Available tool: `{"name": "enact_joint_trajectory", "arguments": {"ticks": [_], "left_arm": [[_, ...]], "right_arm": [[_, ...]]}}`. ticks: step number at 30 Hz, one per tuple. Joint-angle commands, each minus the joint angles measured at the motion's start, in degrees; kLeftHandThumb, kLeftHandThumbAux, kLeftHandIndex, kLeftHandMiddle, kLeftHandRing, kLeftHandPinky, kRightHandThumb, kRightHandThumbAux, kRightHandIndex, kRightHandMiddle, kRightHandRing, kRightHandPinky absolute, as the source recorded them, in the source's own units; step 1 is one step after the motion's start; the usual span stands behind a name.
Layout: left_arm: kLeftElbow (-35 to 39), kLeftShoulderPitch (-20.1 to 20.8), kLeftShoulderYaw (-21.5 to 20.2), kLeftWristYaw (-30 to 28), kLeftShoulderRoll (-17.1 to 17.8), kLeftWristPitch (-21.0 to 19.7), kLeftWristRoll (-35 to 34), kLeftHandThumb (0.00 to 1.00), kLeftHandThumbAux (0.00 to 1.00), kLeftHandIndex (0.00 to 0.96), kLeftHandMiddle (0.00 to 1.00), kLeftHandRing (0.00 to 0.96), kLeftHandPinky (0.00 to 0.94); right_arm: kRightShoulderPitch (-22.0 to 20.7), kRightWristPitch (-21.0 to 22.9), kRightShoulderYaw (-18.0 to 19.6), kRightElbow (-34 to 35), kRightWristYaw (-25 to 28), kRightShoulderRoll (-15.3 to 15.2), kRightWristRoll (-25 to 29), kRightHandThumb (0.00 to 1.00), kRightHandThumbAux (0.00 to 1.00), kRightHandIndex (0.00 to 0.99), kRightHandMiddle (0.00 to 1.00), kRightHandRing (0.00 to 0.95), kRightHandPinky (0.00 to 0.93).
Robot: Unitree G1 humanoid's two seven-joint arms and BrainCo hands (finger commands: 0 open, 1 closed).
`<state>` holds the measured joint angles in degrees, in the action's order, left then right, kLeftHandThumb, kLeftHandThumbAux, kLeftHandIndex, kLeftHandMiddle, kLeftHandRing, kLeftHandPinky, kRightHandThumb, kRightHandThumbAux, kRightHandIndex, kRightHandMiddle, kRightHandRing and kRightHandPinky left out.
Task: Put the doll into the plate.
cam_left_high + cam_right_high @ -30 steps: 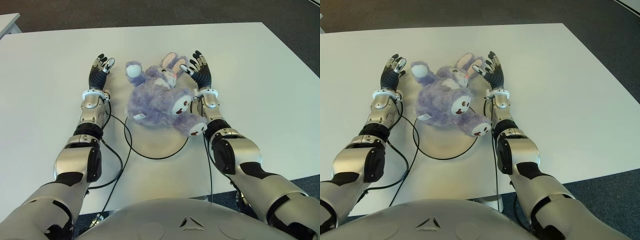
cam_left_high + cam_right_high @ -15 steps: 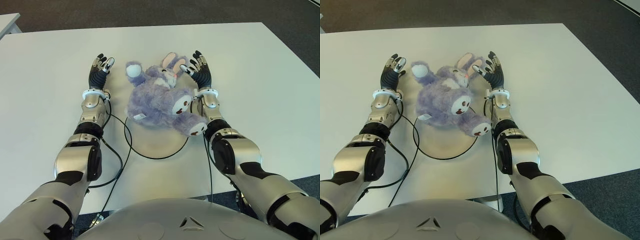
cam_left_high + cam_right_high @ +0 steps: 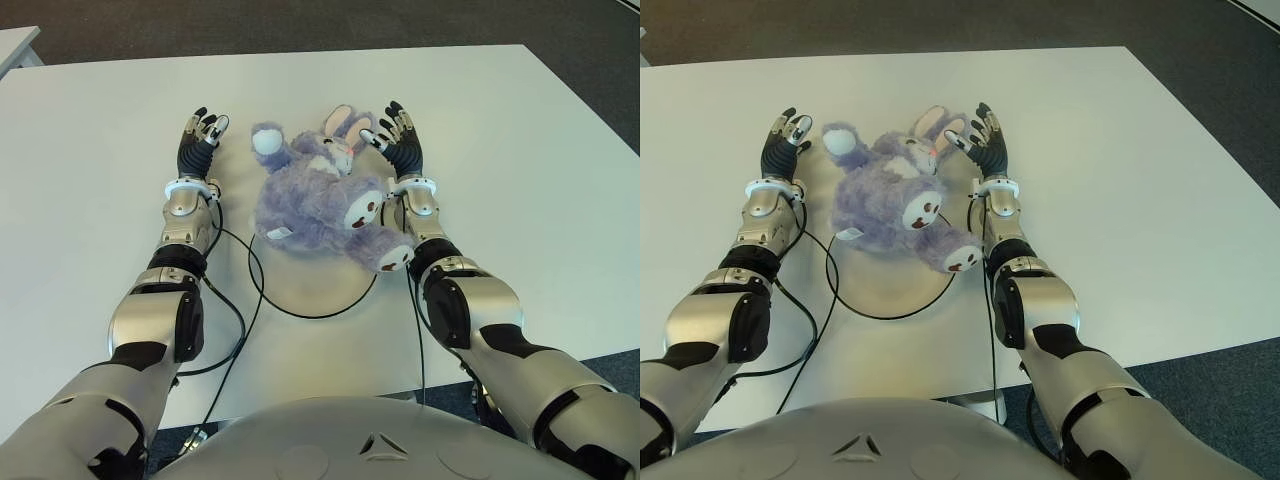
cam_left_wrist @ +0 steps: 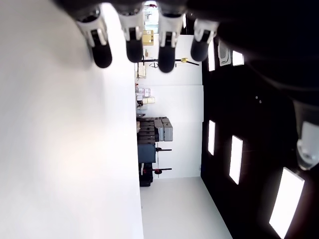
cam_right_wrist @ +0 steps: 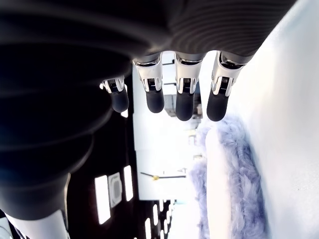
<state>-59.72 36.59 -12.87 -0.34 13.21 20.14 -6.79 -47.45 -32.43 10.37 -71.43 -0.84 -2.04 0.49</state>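
A purple plush rabbit doll (image 3: 320, 200) lies on its back in the middle of the table. My left hand (image 3: 200, 135) shows left of the doll, fingers spread, holding nothing, a gap between it and the doll's white paw. My right hand (image 3: 398, 137) is beside the doll's pink ears on the right, fingers spread and empty. The right wrist view shows straight fingers (image 5: 183, 97) with an ear (image 5: 234, 179) beyond them. The left wrist view shows straight fingers (image 4: 132, 42) over bare table.
The white table (image 3: 520, 180) stretches wide on both sides. Black cables (image 3: 235, 300) loop from my wrists across the table in front of the doll. Dark floor lies beyond the table's far and right edges.
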Motion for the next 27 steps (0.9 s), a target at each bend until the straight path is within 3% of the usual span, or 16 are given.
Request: {"name": "enact_joint_trajectory", "arguments": {"ticks": [1,27], "left_arm": [[-2.2,-3.0,-0.2,-0.6,-0.8,-0.9,0.0,0.0,0.483,0.02,0.121,0.064,0.0],[-2.9,-4.2,-0.3,0.1,-1.4,5.2,0.1,0.0,0.508,0.032,0.12,0.066,0.0]], "right_arm": [[3.0,0.6,0.5,-1.4,0.3,0.7,0.6,0.055,0.751,0.047,0.074,0.086,0.123],[3.0,1.0,0.4,-1.4,0.3,0.8,0.4,0.051,0.751,0.046,0.076,0.089,0.123]]}}
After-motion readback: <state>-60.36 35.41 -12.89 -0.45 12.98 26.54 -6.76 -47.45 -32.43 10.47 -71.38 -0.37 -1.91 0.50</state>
